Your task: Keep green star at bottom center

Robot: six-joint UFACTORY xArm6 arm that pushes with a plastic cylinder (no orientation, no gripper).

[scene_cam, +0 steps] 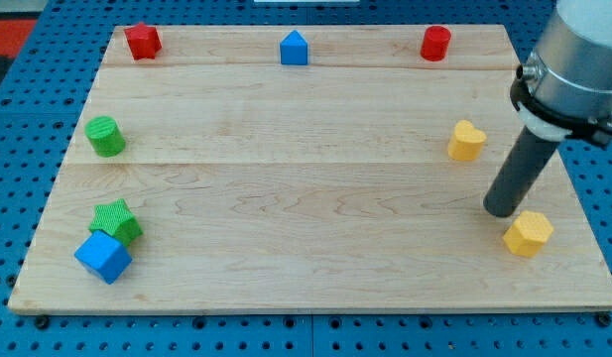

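The green star point(116, 220) lies at the view's lower left of the wooden board point(306, 198), touching a blue cube point(102, 257) just below it. My tip point(501, 210) rests at the view's right side, far from the star. It stands just above and left of a yellow hexagon block point(529, 234) and below a yellow heart-like block point(466, 141).
A green cylinder point(105, 136) sits at the left edge. Along the top edge lie a red star-like block point(143, 42), a blue house-shaped block point(295, 48) and a red cylinder point(435, 44). A blue pegboard surrounds the board.
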